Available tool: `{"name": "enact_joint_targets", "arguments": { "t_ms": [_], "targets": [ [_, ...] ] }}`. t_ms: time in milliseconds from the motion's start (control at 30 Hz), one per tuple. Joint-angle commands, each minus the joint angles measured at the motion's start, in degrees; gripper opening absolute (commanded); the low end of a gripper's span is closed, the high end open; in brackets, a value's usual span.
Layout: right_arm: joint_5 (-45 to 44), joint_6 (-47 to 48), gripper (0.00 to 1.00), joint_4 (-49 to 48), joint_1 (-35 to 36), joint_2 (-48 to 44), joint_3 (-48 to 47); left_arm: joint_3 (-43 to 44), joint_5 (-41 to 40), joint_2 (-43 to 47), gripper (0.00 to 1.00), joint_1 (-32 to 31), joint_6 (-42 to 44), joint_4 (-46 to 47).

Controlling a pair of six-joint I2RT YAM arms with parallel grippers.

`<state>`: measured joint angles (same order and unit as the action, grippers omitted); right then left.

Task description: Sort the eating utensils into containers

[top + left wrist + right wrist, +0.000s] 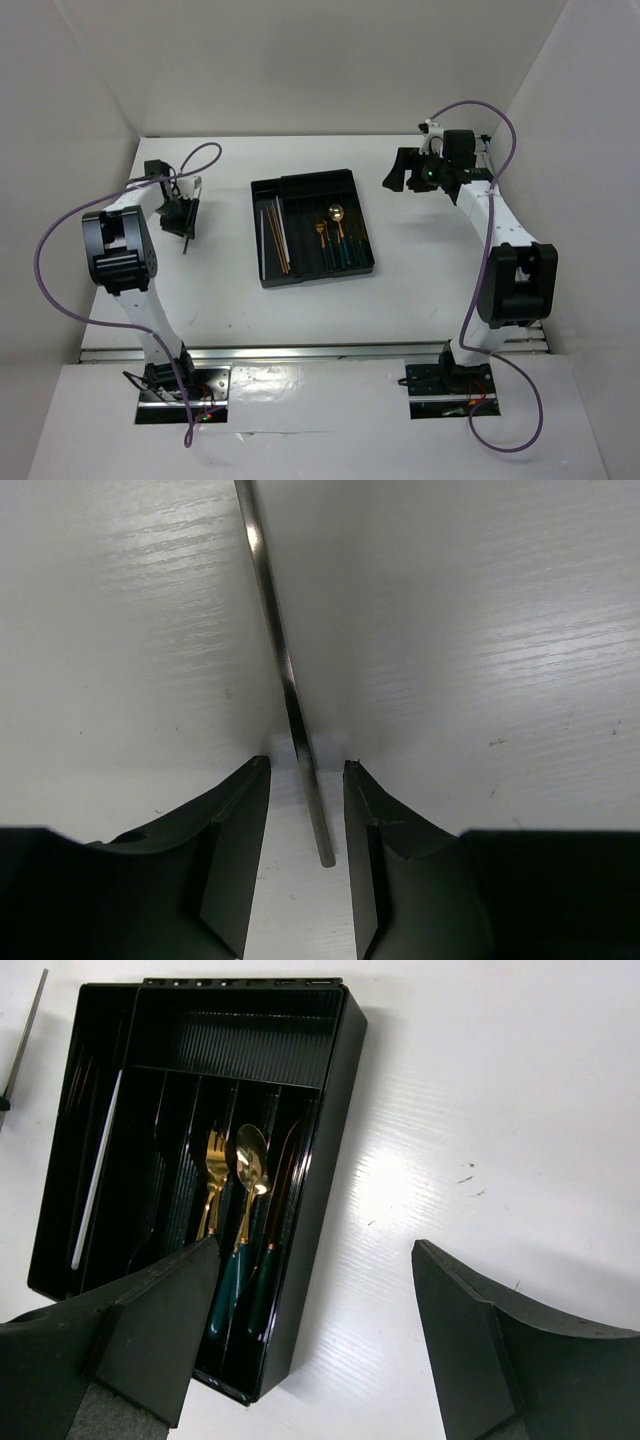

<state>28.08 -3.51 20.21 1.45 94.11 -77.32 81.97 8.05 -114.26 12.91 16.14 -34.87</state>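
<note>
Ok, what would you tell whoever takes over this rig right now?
Left gripper: jaws open, straddling a silver chopstick lying left of the tray.
Right gripper: open, empty, right of the tray.
Done: copper chopsticks, fork, spoon and knife lie in tray compartments.
Left: close on that chopstick and move it into the tray.

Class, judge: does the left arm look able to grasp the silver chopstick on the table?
Probably yes: the left fingers straddle the silver chopstick, open, with bare table either side.
</note>
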Motion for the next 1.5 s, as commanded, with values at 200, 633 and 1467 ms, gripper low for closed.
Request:
{"name": "enact_joint_targets", "arguments": {
  "t_ms": [200,633,1467],
  "targets": [
    [-0.04,0.26,0.85,0.45,-0.31,0.38,-1.52,1.87,-0.50,-2.98,0.48,0.28,-0.67,0.86],
    [0.49,0.26,0.85,0.45,-0.31,0.90,-2.05,3.02,2.49,-6.59,0.28,0.28,-2.34,0.33],
    [1.90,1.57,0.73,-2.28,3.38,0.29,-0.46,-1.81,34.02,18.87,0.00,0.80,-29.47,1.11]
  ]
}}
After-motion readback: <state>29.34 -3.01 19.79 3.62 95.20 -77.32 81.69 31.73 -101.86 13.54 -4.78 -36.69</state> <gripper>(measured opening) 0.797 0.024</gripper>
